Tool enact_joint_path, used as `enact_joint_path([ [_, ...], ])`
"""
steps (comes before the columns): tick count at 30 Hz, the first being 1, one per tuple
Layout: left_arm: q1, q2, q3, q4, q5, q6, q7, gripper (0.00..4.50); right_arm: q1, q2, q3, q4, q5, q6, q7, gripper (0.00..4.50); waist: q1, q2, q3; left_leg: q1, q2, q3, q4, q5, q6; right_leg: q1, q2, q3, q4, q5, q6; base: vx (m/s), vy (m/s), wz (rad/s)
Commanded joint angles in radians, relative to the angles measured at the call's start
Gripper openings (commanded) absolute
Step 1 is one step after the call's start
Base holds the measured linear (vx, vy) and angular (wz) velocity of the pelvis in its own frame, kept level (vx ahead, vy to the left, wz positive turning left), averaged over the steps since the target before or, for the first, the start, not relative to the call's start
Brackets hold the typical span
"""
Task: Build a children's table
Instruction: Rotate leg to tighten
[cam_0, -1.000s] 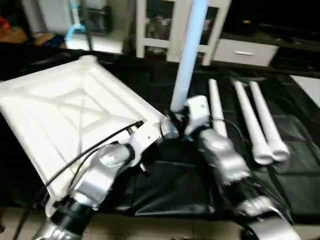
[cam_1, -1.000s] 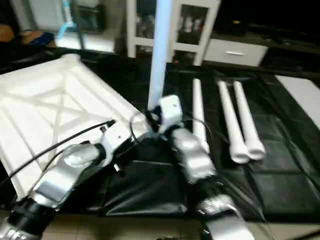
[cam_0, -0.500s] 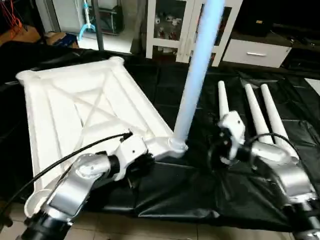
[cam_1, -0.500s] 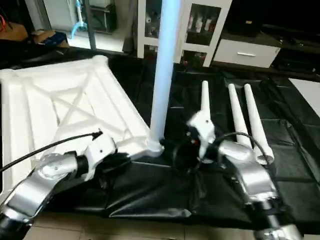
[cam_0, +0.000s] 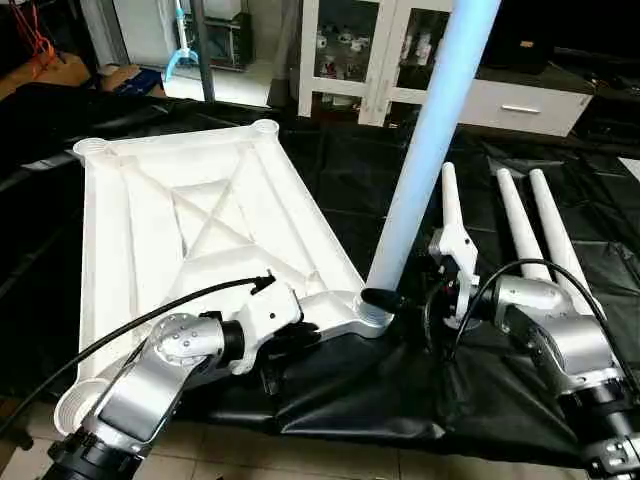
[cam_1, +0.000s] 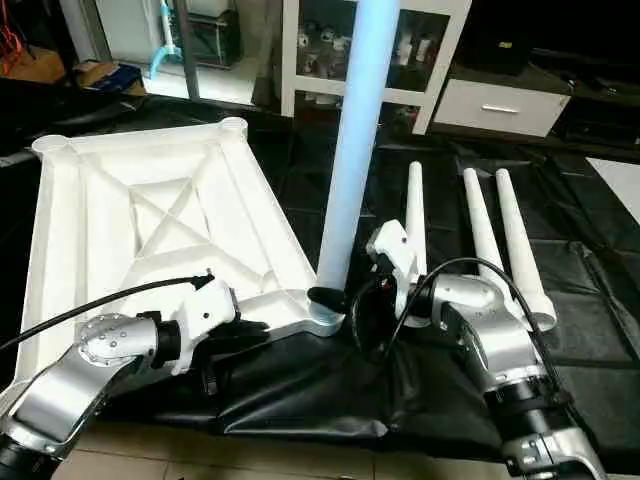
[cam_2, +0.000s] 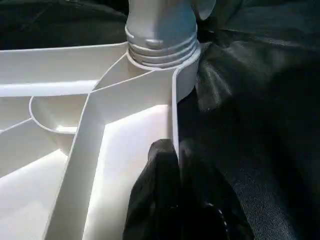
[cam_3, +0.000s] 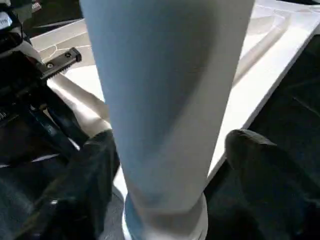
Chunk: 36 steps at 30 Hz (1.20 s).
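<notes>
White leg (cam_0: 425, 165) now stands in the top's (cam_0: 180, 215) corner socket (right fingers (cam_3: 260, 165) half open around it, left fingers (cam_2: 165, 200) pinching the rim), three legs (cam_0: 515, 235) left.

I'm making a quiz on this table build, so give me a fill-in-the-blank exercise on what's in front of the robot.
1. The table top lies with its ribbed underside facing ____.
2. The number of loose legs lying on the black sheet is ____.
3. The standing leg is set in a ____ socket of the top.
4. The left pincer is ____ on the top's edge.

Missing words: up; three; corner; shut
</notes>
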Motion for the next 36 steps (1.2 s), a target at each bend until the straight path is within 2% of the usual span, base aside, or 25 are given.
enact_joint_path([
  [1,0.004,-0.019,-0.018,-0.013,-0.029,-0.013,-0.012,0.00,-0.011,-0.010,-0.001,0.015,-0.002,0.008,0.020,3.29,0.001,-0.002,-0.049,-0.006,0.020,0.002,-0.073,-0.229,0.049,0.048,-0.047,0.039,-0.072,-0.355,-0.144,0.000,0.000,0.00],
  [9,0.002,-0.019,-0.019,-0.011,-0.027,-0.011,-0.015,0.00,-0.011,-0.017,-0.009,0.030,0.000,0.011,0.052,2.65,0.003,0.000,-0.049,-0.005,0.020,0.003,-0.073,-0.231,0.047,0.047,-0.048,0.039,-0.075,-0.380,-0.133,0.000,0.000,0.00],
  [11,0.001,-0.018,-0.020,-0.009,-0.026,-0.011,-0.016,0.00,-0.011,-0.019,-0.010,0.032,0.001,0.015,0.060,2.34,0.003,0.000,-0.050,-0.006,0.020,0.003,-0.073,-0.229,0.048,0.047,-0.048,0.039,-0.074,-0.372,-0.136,0.000,0.000,0.00],
  [13,0.000,-0.016,-0.021,-0.006,-0.024,-0.013,-0.017,0.00,-0.011,-0.016,-0.012,0.035,0.000,0.018,0.061,2.28,0.003,-0.001,-0.050,-0.006,0.019,0.003,-0.073,-0.223,0.049,0.048,-0.047,0.039,-0.073,-0.363,-0.138,0.000,0.000,0.00],
  [14,-0.001,-0.014,-0.022,-0.003,-0.020,-0.014,-0.016,0.00,-0.011,-0.007,-0.014,0.040,-0.002,0.020,0.050,2.09,0.004,0.000,-0.051,-0.005,0.020,0.003,-0.072,-0.222,0.049,0.048,-0.048,0.039,-0.074,-0.363,-0.140,0.000,0.000,0.00],
  [19,-0.004,-0.011,-0.028,0.002,-0.001,-0.010,-0.003,0.00,-0.018,0.036,-0.011,0.070,-0.037,0.019,-0.036,1.93,0.001,0.000,-0.048,-0.005,0.018,0.003,-0.074,-0.248,0.039,0.045,-0.048,0.037,-0.079,-0.409,-0.128,0.000,0.000,0.00],
  [22,-0.021,-0.024,-0.038,0.009,0.034,0.039,0.040,0.00,-0.042,0.116,0.006,0.126,-0.110,0.032,-0.206,1.90,-0.009,-0.004,-0.046,-0.005,0.016,-0.001,-0.076,-0.282,0.022,0.042,-0.048,0.034,-0.085,-0.480,-0.103,0.000,0.000,0.00],
  [24,-0.029,-0.036,-0.037,0.010,0.040,0.062,0.059,0.00,-0.049,0.138,0.008,0.139,-0.125,0.040,-0.251,1.89,-0.018,0.001,-0.044,-0.007,0.014,-0.007,-0.078,-0.307,0.002,0.042,-0.050,0.029,-0.091,-0.545,-0.076,0.000,0.000,0.00],
  [27,-0.072,-0.101,-0.029,0.032,0.069,0.160,0.154,0.00,-0.099,0.247,-0.012,0.219,-0.165,0.054,-0.459,1.88,-0.032,-0.003,-0.043,-0.002,0.007,-0.014,-0.074,-0.357,-0.015,0.033,-0.049,0.021,-0.105,-0.622,-0.042,0.000,0.000,0.00],
  [28,-0.104,-0.153,-0.019,0.059,0.089,0.216,0.224,0.00,-0.144,0.320,-0.031,0.286,-0.185,0.052,-0.598,1.88,-0.042,0.000,-0.043,-0.002,0.009,-0.016,-0.074,-0.368,-0.024,0.029,-0.050,0.021,-0.101,-0.626,-0.047,-0.050,0.013,-0.09],
  [29,-0.122,-0.181,-0.012,0.077,0.101,0.242,0.262,0.00,-0.170,0.358,-0.042,0.324,-0.198,0.046,-0.672,1.88,-0.054,0.000,-0.042,-0.006,0.005,-0.024,-0.072,-0.391,-0.038,0.033,-0.049,0.010,-0.105,-0.653,-0.032,-0.050,0.013,-0.09],
  [30,-0.143,-0.221,0.005,0.102,0.109,0.276,0.314,0.00,-0.201,0.398,-0.059,0.369,-0.201,0.042,-0.749,1.87,-0.057,0.003,-0.043,-0.006,0.004,-0.027,-0.072,-0.404,-0.041,0.035,-0.051,0.007,-0.108,-0.659,-0.026,-0.053,0.021,-0.14],
  [31,-0.154,-0.242,0.014,0.115,0.110,0.285,0.338,0.00,-0.217,0.416,-0.067,0.392,-0.203,0.037,-0.787,1.87,-0.069,0.006,-0.046,-0.006,0.005,-0.033,-0.073,-0.423,-0.038,0.040,-0.053,0.001,-0.109,-0.634,-0.027,0.000,0.000,0.00],
  [32,-0.186,-0.300,0.038,0.153,0.112,0.315,0.403,0.00,-0.263,0.472,-0.094,0.460,-0.207,0.020,-0.901,1.87,-0.074,0.009,-0.048,-0.003,0.009,-0.035,-0.076,-0.441,-0.033,0.041,-0.054,-0.004,-0.112,-0.589,-0.038,0.000,0.000,0.00],
  [33,-0.192,-0.311,0.041,0.159,0.111,0.320,0.412,0.00,-0.272,0.482,-0.100,0.473,-0.206,0.016,-0.922,1.87,-0.074,0.008,-0.053,-0.004,0.009,-0.037,-0.075,-0.426,-0.030,0.048,-0.056,-0.007,-0.110,-0.531,-0.052,0.000,0.000,0.00],
  [34,-0.197,-0.320,0.044,0.164,0.109,0.322,0.419,0.00,-0.281,0.493,-0.106,0.488,-0.204,0.010,-0.942,1.87,-0.072,0.008,-0.051,-0.008,0.009,-0.036,-0.078,-0.422,-0.028,0.050,-0.056,-0.006,-0.108,-0.508,-0.057,0.000,0.000,0.00],
  [35,-0.213,-0.345,0.047,0.176,0.108,0.329,0.436,0.00,-0.313,0.525,-0.110,0.537,-0.208,-0.023,-0.996,1.87,-0.073,0.002,-0.049,-0.008,0.010,-0.033,-0.079,-0.428,-0.020,0.044,-0.057,-0.005,-0.109,-0.501,-0.061,0.000,0.000,0.00],
  [36,-0.215,-0.347,0.047,0.177,0.109,0.329,0.437,0.00,-0.317,0.530,-0.110,0.543,-0.209,-0.028,-1.003,1.87,-0.072,0.002,-0.050,-0.003,0.009,-0.030,-0.077,-0.432,-0.018,0.040,-0.057,-0.004,-0.109,-0.506,-0.063,0.000,0.000,0.00],
])
